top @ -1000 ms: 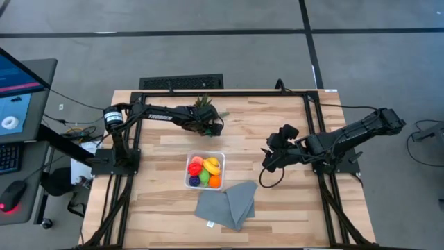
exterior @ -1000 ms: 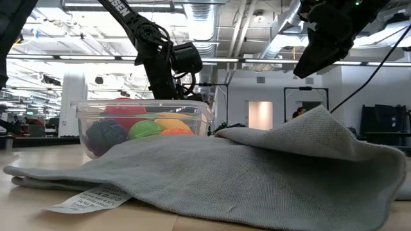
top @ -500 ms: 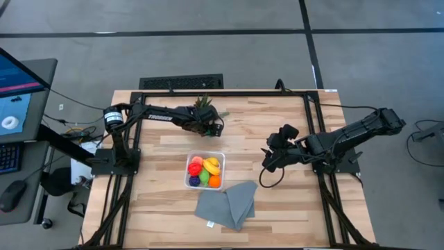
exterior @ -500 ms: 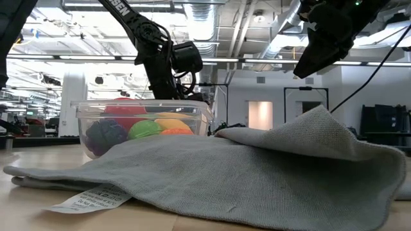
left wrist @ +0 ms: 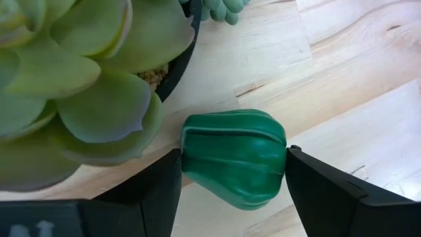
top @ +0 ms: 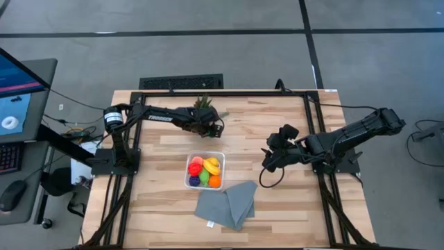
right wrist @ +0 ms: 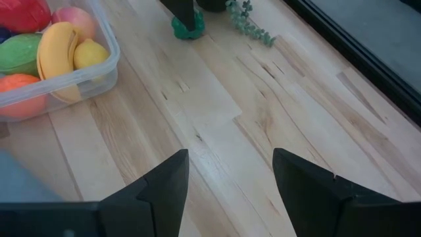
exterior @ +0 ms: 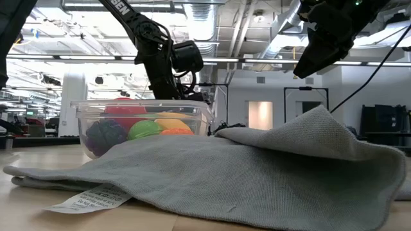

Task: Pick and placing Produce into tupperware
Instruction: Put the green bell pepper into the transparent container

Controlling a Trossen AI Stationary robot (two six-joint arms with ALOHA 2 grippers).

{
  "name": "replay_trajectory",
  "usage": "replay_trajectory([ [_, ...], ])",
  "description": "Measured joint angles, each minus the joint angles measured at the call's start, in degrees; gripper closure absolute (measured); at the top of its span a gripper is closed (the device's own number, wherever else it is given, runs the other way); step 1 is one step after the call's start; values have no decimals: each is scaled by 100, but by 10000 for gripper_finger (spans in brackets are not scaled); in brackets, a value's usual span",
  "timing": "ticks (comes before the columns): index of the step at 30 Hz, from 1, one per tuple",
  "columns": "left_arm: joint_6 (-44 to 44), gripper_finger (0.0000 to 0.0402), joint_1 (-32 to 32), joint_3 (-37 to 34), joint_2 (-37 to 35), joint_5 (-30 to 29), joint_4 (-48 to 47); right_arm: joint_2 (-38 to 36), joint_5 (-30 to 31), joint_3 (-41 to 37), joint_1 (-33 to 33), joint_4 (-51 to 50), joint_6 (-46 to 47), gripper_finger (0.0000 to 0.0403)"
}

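Observation:
A dark green ribbed toy vegetable (left wrist: 233,158) lies on the wooden table beside the pot of a spiky green plant (top: 203,104), at the far middle. My left gripper (top: 210,129) is shut on it. The clear tupperware (top: 223,154) stands at the table's middle, and several produce pieces lie in it: red, yellow banana, lime green, purple, orange (top: 214,181). My right gripper (top: 267,161) hangs open above bare wood to the right of the tupperware, with nothing between its fingers. My left gripper pinches the green vegetable by two opposite sides (left wrist: 187,161) between its two fingers (left wrist: 164,181). The fingers slant down from above, coming from the table's left. The vegetable rests on the wood, close beside the plant pot (left wrist: 177,62).
A folded grey cloth (top: 225,201) lies near the front edge, just before the tupperware, and fills the low view's foreground. Trailing plant sprigs (right wrist: 250,26) lie on the wood near the pot. Bare wood lies between the tupperware and my right arm.
My left gripper has shut on the green vegetable without moving from its place beside the plant. The vegetable stays on the table. My right arm has kept still.

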Motion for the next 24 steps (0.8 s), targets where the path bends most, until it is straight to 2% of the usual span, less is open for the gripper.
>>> replay_trajectory([
  [16, 45, 168, -175, 0, -56, 121, -216, 0, -119, -1, 1, 0, 3, 158],
  [24, 157, 201, -188, -7, -293, 112, -316, 0, -134, -1, 1, -2, 42, 158],
])
